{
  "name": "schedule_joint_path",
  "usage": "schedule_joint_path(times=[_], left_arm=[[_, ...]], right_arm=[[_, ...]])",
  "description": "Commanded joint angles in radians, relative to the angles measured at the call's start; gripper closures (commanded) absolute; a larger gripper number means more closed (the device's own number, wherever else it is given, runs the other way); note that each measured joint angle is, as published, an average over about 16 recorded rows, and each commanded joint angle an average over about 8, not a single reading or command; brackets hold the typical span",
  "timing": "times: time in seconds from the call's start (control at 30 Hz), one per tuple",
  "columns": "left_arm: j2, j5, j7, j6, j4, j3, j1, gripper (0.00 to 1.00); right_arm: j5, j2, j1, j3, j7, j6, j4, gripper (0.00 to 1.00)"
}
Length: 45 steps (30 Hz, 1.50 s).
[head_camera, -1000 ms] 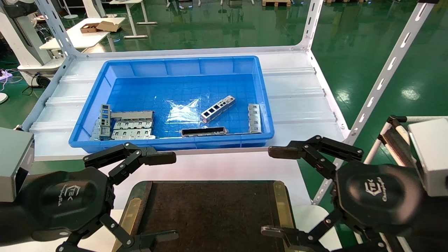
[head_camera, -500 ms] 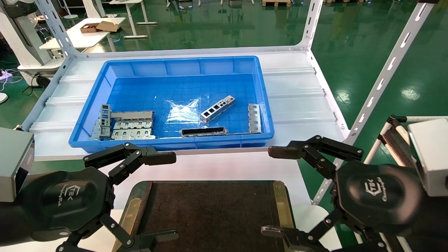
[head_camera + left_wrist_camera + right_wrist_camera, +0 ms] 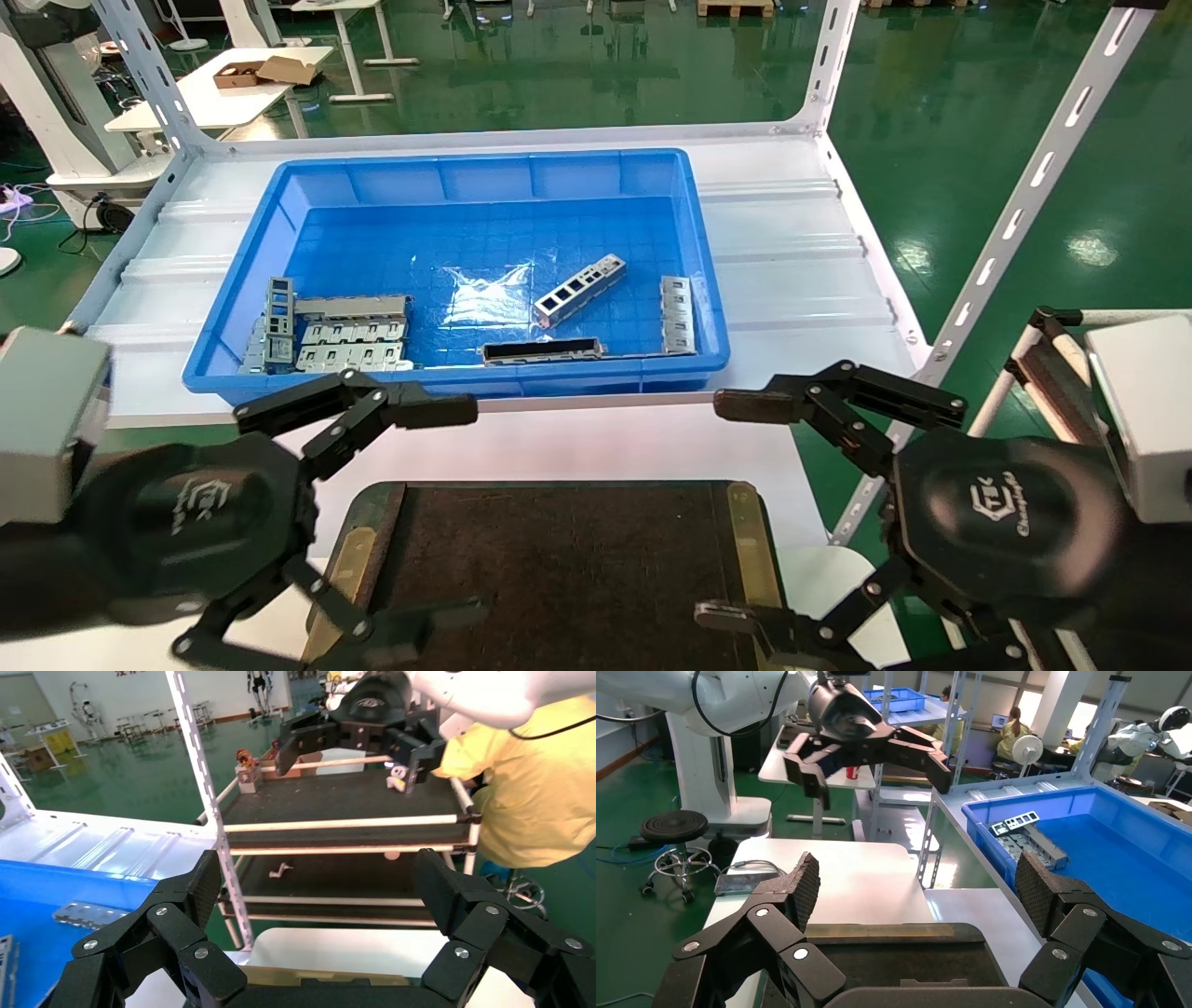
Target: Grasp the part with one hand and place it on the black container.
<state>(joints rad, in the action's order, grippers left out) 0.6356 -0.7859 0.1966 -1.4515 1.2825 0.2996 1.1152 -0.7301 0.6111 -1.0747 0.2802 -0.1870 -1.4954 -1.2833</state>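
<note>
The part (image 3: pixel 579 290), a small silver-grey bar with square windows, lies aslant on the floor of the blue bin (image 3: pixel 466 168), right of its middle. The black container (image 3: pixel 559 568) lies on the white table nearest me; it also shows in the right wrist view (image 3: pixel 905 955). My left gripper (image 3: pixel 461 513) hovers open over the container's left edge, empty; its own view shows it (image 3: pixel 318 881) too. My right gripper (image 3: pixel 712 508) hovers open over the container's right edge, empty, as its own view (image 3: pixel 916 881) shows. Both are well short of the bin.
In the bin lie a longer black-faced bar (image 3: pixel 543 350), wide grey slotted plates (image 3: pixel 349 331) at the left and another plate (image 3: pixel 677 314) by the right wall. The bin stands on a white shelf (image 3: pixel 792 270) with slotted uprights (image 3: pixel 1024 186). A dark cart (image 3: pixel 337 797) stands to my right.
My left arm has shifted a little forward and to the right, still open. The right arm, the part and the container have not moved.
</note>
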Motion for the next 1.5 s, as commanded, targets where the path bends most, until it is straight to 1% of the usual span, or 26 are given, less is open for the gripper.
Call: schedule_joint_path(times=[0.03,0.17,0.33,0.53,0.7,0.83,1.0,1.13,1.27,1.3,1.33,1.37,1.4,1.5], left_arm=[[0.004,-0.013,0.002,0.009,0.003,0.004,0.01,0.0],[0.037,-0.084,0.016,0.066,-0.015,0.028,0.054,0.0],[0.105,-0.18,0.034,0.143,-0.072,0.068,0.121,0.0],[0.207,-0.287,0.028,0.235,-0.184,0.115,0.195,0.0],[0.305,-0.369,0.006,0.319,-0.313,0.151,0.254,0.0],[0.396,-0.432,-0.03,0.391,-0.444,0.18,0.308,0.0],[0.514,-0.496,-0.099,0.479,-0.631,0.208,0.376,0.0],[0.596,-0.531,-0.165,0.539,-0.774,0.224,0.422,0.0],[0.661,-0.55,-0.229,0.589,-0.901,0.231,0.461,0.0],[0.675,-0.552,-0.242,0.601,-0.93,0.232,0.469,0.0],[0.686,-0.553,-0.254,0.611,-0.954,0.233,0.477,0.0],[0.696,-0.554,-0.264,0.621,-0.977,0.234,0.483,0.04],[0.704,-0.554,-0.273,0.631,-0.998,0.235,0.489,0.12],[0.72,-0.549,-0.29,0.655,-1.041,0.243,0.501,0.5]], right_arm=[[0.0,0.0,0.0,0.0,0.0,0.0,0.0,0.0],[0.0,0.0,0.0,0.001,0.0,0.0,0.0,0.0],[0.001,0.0,0.0,0.001,0.001,0.0,0.0,0.0],[0.001,0.0,0.0,0.001,0.001,0.0,0.0,0.0],[0.001,-0.001,-0.001,0.002,0.001,0.0,0.0,0.0],[0.001,-0.001,-0.001,0.002,0.001,0.001,0.0,0.0],[0.002,-0.001,-0.001,0.002,0.001,0.001,0.0,0.0],[0.002,-0.001,-0.001,0.003,0.001,0.001,0.0,0.0],[0.002,-0.001,-0.001,0.003,0.002,0.001,0.0,0.01],[0.002,-0.001,-0.001,0.003,0.002,0.001,0.0,0.05],[0.002,-0.001,-0.001,0.003,0.002,0.001,0.0,0.16],[0.002,-0.001,-0.001,0.003,0.002,0.001,0.0,0.29],[0.002,-0.001,-0.001,0.003,0.002,0.001,0.0,0.41],[0.002,-0.001,-0.001,0.004,0.002,0.001,0.0,0.79]])
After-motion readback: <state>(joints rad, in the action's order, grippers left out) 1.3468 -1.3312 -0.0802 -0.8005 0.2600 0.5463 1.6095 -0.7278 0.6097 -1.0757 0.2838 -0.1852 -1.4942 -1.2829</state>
